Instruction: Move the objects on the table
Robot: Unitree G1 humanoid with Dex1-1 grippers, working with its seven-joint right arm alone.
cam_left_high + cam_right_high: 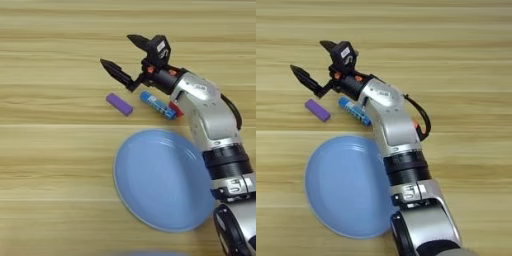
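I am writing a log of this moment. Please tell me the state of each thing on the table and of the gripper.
right gripper: open, holding nothing, above the table.
blue tube: lying flat, partly under the arm.
purple block: lying flat, untouched.
light-blue plate: empty, flat on the table.

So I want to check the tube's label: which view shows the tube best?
The left eye view: most of the tube is visible. In the right eye view the arm covers more of it.

Robot test bench, likely lab: bare wooden table (55,165), no surroundings visible.
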